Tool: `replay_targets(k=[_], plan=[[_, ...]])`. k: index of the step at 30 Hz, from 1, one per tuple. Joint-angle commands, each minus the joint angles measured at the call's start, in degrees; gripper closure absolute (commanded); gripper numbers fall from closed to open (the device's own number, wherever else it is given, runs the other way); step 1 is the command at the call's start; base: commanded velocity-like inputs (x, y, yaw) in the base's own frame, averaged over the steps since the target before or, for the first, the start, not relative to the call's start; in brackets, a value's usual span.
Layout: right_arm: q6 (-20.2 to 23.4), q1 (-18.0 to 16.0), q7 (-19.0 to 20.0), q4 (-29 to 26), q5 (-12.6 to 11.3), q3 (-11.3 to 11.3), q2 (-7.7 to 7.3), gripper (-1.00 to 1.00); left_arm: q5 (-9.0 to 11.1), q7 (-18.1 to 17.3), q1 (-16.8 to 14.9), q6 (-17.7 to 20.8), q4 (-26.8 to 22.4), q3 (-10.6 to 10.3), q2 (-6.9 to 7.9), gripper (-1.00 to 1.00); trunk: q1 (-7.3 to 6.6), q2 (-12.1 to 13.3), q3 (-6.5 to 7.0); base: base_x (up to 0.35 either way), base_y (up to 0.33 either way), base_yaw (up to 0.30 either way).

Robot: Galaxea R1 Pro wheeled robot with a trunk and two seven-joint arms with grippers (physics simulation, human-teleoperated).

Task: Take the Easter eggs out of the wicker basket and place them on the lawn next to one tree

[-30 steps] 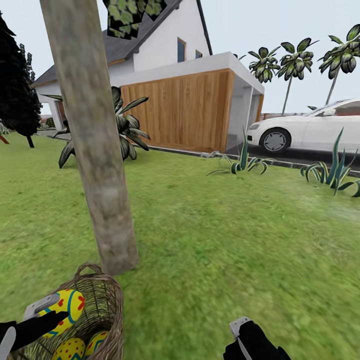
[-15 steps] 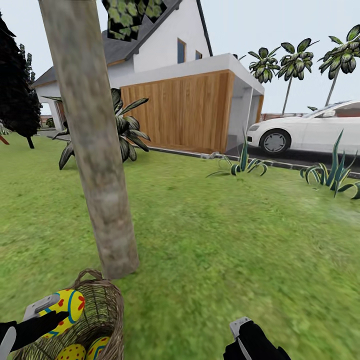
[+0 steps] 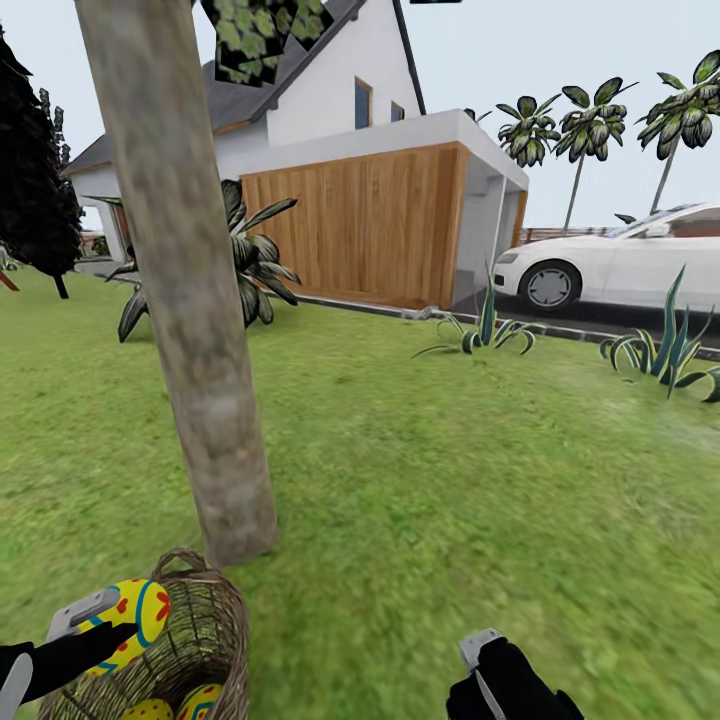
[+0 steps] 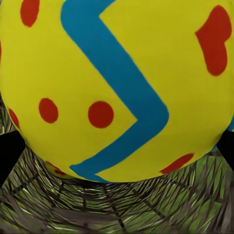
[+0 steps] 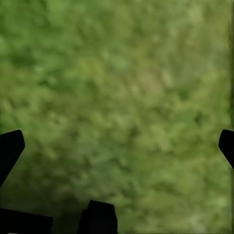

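Slippage is threatening the Easter egg [image 3: 138,610] that the left gripper [image 3: 85,625] is clamping above the wicker basket [image 3: 205,640] with two eggs [image 3: 175,705] inside, while the right gripper [image 5: 117,146] is hanging spread over lawn [image 3: 450,480] beside the tree [image 3: 190,330].

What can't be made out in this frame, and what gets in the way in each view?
- Two eggs in the basket: head view, cut off by the bottom edge.
- Left gripper fingertips: head view, egg covers one; left wrist view, egg blocks the grip.
- Right gripper: head view, cut by the bottom edge.
- Tree top: cropped by the top edge.
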Motion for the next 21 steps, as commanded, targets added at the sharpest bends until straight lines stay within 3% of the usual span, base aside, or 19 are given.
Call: replay_targets(k=[1, 6, 14, 21], plan=[[0.3, 0.0, 0.5, -0.3, 0.6, 0.0, -0.07, -1.0, -0.2, -0.4, 0.0, 0.3, 0.0, 0.1, -0.01, 1.0, -0.24, 0.4, 0.12, 0.0, 0.0, 0.0], [0.7, 0.0, 0.6, -4.2, 1.1, 0.0, -0.67, -1.0, -0.2, -0.4, 0.0, 0.3, 0.2, 0.0, -0.03, 1.0, -1.33, 2.4, 1.0, 0.0, 0.0, 0.0], [0.8, 0.0, 0.5, -4.3, 1.2, 0.1, -0.6, -1.0, -0.2, -0.4, 0.0, 0.3, 0.2, 0.0, -0.8, 1.0, -3.09, 5.6, 2.44, 0.0, 0.0, 0.007], [0.7, 0.0, 0.2, -4.2, 1.4, 0.1, -0.58, -1.0, -0.2, -0.4, 0.0, 0.3, 0.0, 0.0, -0.76, 1.0, -4.63, 8.4, 3.7, 0.0, 0.0, 0.272]])
